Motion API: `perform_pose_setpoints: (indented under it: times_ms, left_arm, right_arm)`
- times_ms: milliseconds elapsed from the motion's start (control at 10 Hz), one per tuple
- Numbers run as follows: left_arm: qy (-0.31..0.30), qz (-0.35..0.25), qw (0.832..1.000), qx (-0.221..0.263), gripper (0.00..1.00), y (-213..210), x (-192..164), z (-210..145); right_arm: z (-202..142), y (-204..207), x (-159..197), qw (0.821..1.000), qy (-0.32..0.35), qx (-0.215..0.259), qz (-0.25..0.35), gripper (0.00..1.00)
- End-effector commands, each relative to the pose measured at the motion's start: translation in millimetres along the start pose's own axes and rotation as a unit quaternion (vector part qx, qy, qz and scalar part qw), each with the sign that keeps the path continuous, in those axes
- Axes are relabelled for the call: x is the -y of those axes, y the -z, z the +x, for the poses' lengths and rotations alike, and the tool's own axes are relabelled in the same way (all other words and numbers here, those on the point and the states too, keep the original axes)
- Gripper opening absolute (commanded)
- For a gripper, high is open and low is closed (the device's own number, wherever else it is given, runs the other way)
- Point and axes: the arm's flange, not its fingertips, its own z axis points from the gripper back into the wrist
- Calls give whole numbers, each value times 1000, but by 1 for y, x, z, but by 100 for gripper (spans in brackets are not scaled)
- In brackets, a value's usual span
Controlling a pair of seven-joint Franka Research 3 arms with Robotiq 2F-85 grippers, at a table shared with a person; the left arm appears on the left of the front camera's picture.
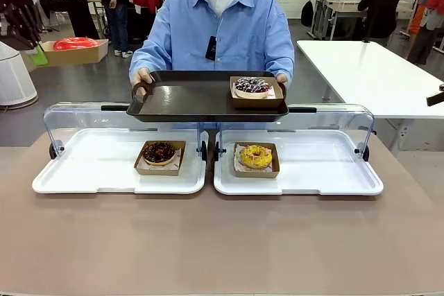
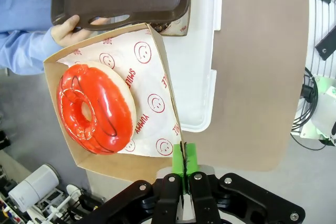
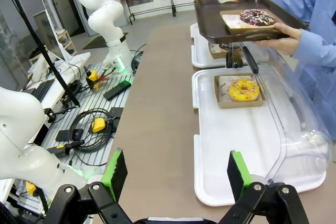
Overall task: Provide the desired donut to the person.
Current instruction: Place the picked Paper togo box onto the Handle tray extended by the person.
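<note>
Red-glazed donut [image 2: 96,107]: lies in an open cardboard box [image 2: 157,66] on printed paper, carried aloft at the table's left end. Left gripper [image 2: 184,169]: green pads pinched together on the box's near wall. The person [image 1: 220,29] holds a dark brown tray [image 1: 187,98] above the two white display trays [image 1: 104,164]; a sprinkled donut [image 1: 251,86] sits at its right end. The tray's bare left half lies just beyond the box's far corner, nearest this arm. Right gripper [image 3: 176,174]: fingers wide apart, well back.
</note>
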Motion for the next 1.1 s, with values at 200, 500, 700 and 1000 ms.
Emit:
perform_pose_setpoints:
  times_ms: [200, 500, 700, 1000]
  left_arm:
    - [59, 17, 998, -22, 1, -10, -15, 75]
    - [93, 1, 995, -29, 1, 11, -54, 147]
    - [110, -22, 994, -18, 1, 43, -69, 187]
    - [125, -72, 989, 14, 1, 69, -102, 200]
  right_arm:
    - [1, 0, -1, 1000, -1, 1, 3, 100]
    - [1, 0, -1, 1000, -1, 1, 3, 100]
    - [1, 0, -1, 1000, -1, 1, 3, 100]
    - [1, 0, -1, 1000, -1, 1, 3, 100]
